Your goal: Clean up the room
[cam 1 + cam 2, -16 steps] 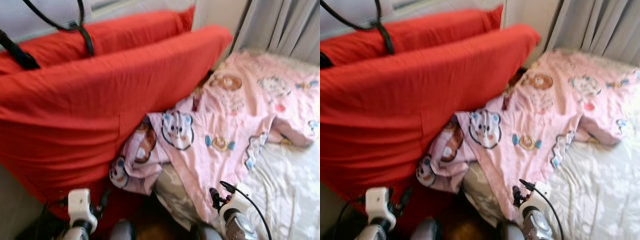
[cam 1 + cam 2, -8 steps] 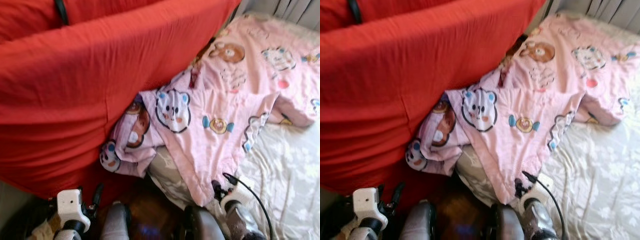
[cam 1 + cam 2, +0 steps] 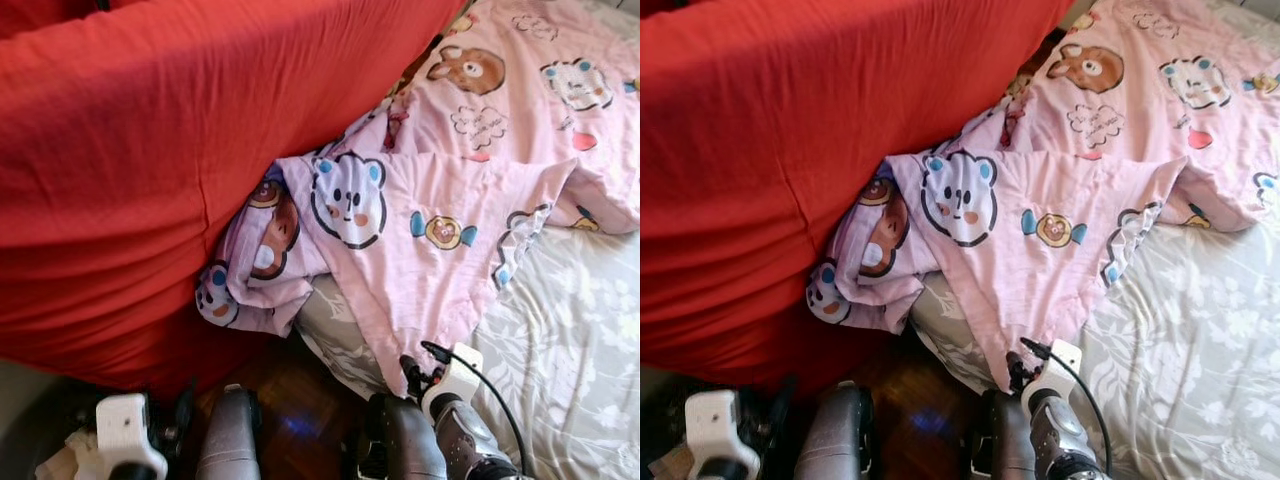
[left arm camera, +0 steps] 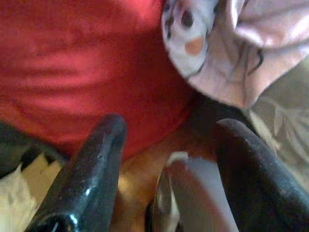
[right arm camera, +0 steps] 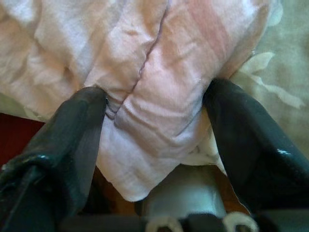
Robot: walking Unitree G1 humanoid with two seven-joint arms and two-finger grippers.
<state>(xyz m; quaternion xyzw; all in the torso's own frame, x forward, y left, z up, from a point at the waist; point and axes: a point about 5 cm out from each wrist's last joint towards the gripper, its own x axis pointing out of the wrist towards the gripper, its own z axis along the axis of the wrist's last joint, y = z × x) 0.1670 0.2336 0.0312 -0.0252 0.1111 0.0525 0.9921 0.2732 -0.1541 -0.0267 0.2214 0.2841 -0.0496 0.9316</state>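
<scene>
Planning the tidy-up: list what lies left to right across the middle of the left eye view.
Red cushion → bunched corner of the pink cartoon blanket → flat spread of the same blanket → grey floral bedsheet.

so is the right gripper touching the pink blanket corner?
Cannot tell. Right wrist view: open right gripper straddles the pink blanket corner, contact unclear.

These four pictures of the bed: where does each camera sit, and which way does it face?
Left eye and right eye views: on the head, looking down at the pink cartoon-print blanket, big red cushion, grey floral bedsheet; both arms show below.
Left wrist view: along the open left gripper toward cushion and blanket.
Right wrist view: along the open right gripper, fingers either side of the blanket's corner.
All share the blanket.
</scene>
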